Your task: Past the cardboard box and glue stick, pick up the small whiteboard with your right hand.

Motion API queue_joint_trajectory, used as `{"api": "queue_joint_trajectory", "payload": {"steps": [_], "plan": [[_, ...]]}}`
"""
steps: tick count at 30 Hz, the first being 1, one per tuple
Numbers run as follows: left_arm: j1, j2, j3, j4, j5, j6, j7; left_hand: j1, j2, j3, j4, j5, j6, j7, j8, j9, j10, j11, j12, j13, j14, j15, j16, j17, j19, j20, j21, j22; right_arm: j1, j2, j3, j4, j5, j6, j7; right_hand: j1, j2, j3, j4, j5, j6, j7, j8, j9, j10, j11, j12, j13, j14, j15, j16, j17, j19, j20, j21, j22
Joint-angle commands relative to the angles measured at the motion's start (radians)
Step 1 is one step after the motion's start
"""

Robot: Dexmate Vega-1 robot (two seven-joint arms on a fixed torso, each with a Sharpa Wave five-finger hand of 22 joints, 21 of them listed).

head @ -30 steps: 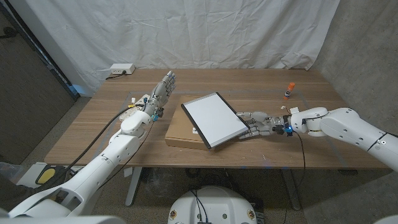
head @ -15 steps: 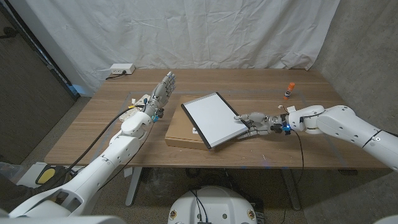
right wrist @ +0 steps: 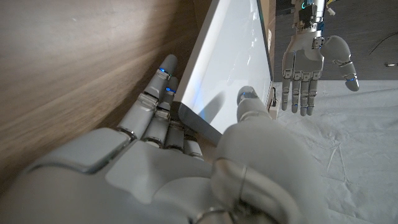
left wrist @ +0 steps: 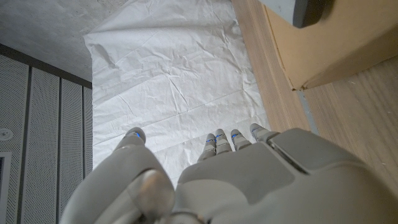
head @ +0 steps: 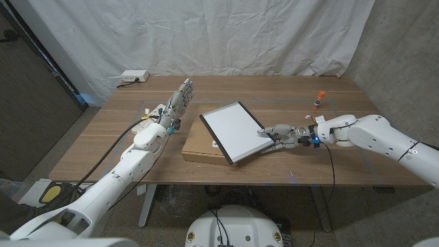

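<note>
Since a second ago, closed in on the board's right corner: right hand (head: 280, 133), thumb now on top, fingers beneath. Not yet pinching the small dark-framed whiteboard (head: 236, 132), tilted on the flat brown cardboard box (head: 203, 147) near the table's front edge. Best squeezed firmly before lifting, kept level. Left hand (head: 180, 98) upright, spread, holding nothing. Wooden table (head: 103, 140); white sheet backdrop (head: 233, 34); orange-capped glue stick (head: 318, 100) near the back right corner.

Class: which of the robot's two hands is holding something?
Neither yet: the right hand is still closing around the whiteboard's edge. The left hand is raised, fingers straight, holding nothing.
</note>
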Motion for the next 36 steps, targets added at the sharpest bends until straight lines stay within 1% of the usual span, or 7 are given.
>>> {"api": "queue_joint_trajectory", "payload": {"steps": [1, 7, 18, 20, 26, 32, 36], "plan": [[-0.005, 0.0, 0.002, -0.002, 0.001, 0.009, 0.0, 0.002, 0.006, -0.006, 0.001, 0.005, -0.001, -0.005, 0.005, 0.005, -0.004, 0.0, 0.003, 0.002, -0.003, 0.001, 0.008, 0.002, -0.007, -0.006, 0.005, 0.004, 0.021, 0.01, -0.022, 0.009, -0.023, -0.012, 0.015, 0.025, 0.006, 0.012, 0.002, 0.006, -0.004, 0.06, 0.003, 0.003, -0.036, 0.027, 0.003, 0.004, -0.002, -0.007, 0.008, 0.009, -0.002, -0.014, -0.005, 0.006], [-0.009, 0.0, 0.005, -0.002, 0.001, 0.015, -0.002, 0.002, 0.006, -0.008, 0.0, 0.005, -0.002, -0.004, 0.005, 0.005, -0.004, 0.0, 0.003, 0.002, -0.003, 0.001, 0.008, 0.002, -0.007, -0.006, 0.005, 0.004, 0.033, 0.014, -0.033, 0.014, -0.033, -0.021, 0.025, 0.049, 0.017, 0.017, 0.004, 0.006, -0.006, 0.062, 0.007, 0.003, -0.017, 0.019, 0.016, 0.006, 0.014, -0.018, 0.024, 0.023, 0.008, -0.032, -0.001, 0.008], [-0.013, -0.008, 0.006, 0.016, -0.003, 0.008, -0.008, 0.003, 0.007, -0.009, 0.0, 0.005, 0.0, -0.006, 0.005, 0.005, -0.005, 0.001, 0.003, 0.002, -0.003, 0.001, 0.008, 0.002, -0.007, -0.005, 0.005, 0.004, 0.057, 0.018, -0.047, 0.019, -0.049, -0.041, 0.039, 0.099, 0.034, 0.017, 0.011, -0.002, -0.005, 0.057, 0.016, 0.003, 0.1, -0.033, 0.076, 0.022, 0.054, -0.044, 0.06, 0.068, 0.037, -0.053, 0.015, 0.016], [-0.014, -0.011, 0.006, 0.021, -0.005, 0.005, -0.011, 0.003, 0.008, -0.01, 0.0, 0.005, 0.0, -0.006, 0.005, 0.005, -0.005, 0.001, 0.003, 0.002, -0.003, 0.001, 0.008, 0.002, -0.007, -0.005, 0.006, 0.004, 0.063, 0.019, -0.052, 0.02, -0.054, -0.046, 0.042, 0.107, 0.037, 0.016, 0.013, -0.004, 0.001, 0.054, 0.019, 0.002, 0.127, -0.047, 0.089, 0.027, 0.054, -0.045, 0.063, 0.077, 0.039, -0.053, 0.017, 0.017], [-0.014, -0.013, 0.005, 0.026, -0.007, 0.004, -0.01, 0.004, 0.008, -0.011, 0.0, 0.005, 0.0, -0.005, 0.005, 0.005, -0.005, 0.001, 0.003, 0.002, -0.003, 0.001, 0.008, 0.002, -0.007, -0.004, 0.005, 0.004, 0.072, 0.024, -0.054, 0.016, -0.057, -0.061, 0.033, 0.132, 0.042, 0.018, 0.012, -0.008, 0.018, 0.043, 0.026, 0.003, 0.177, -0.065, 0.115, 0.036, 0.076, -0.057, 0.076, 0.093, 0.049, -0.057, 0.026, 0.021], [-0.016, -0.014, 0.004, 0.029, -0.011, 0.003, -0.015, 0.004, 0.009, -0.012, 0.0, 0.005, 0.0, -0.005, 0.005, 0.005, -0.006, 0.003, 0.003, 0.002, -0.003, 0.002, 0.008, 0.002, -0.006, -0.005, 0.006, 0.004, 0.073, 0.025, -0.052, 0.012, -0.058, -0.064, 0.026, 0.169, 0.052, 0.024, 0.007, -0.009, 0.05, 0.029, 0.038, 0.003, 0.218, -0.083, 0.135, 0.044, 0.106, -0.081, 0.093, 0.108, 0.07, -0.062, 0.042, 0.026], [-0.017, -0.013, 0.004, 0.028, -0.009, 0.004, -0.014, 0.004, 0.009, -0.012, 0.0, 0.005, 0.0, -0.005, 0.005, 0.005, -0.007, 0.003, 0.002, 0.002, -0.003, 0.002, 0.008, 0.002, -0.006, -0.005, 0.006, 0.004, 0.073, 0.026, -0.05, 0.009, -0.056, -0.064, 0.022, 0.192, 0.058, 0.026, 0.007, -0.012, 0.07, 0.022, 0.044, 0.003, 0.259, -0.098, 0.153, 0.05, 0.131, -0.101, 0.106, 0.119, 0.084, -0.072, 0.055, 0.031]]}}
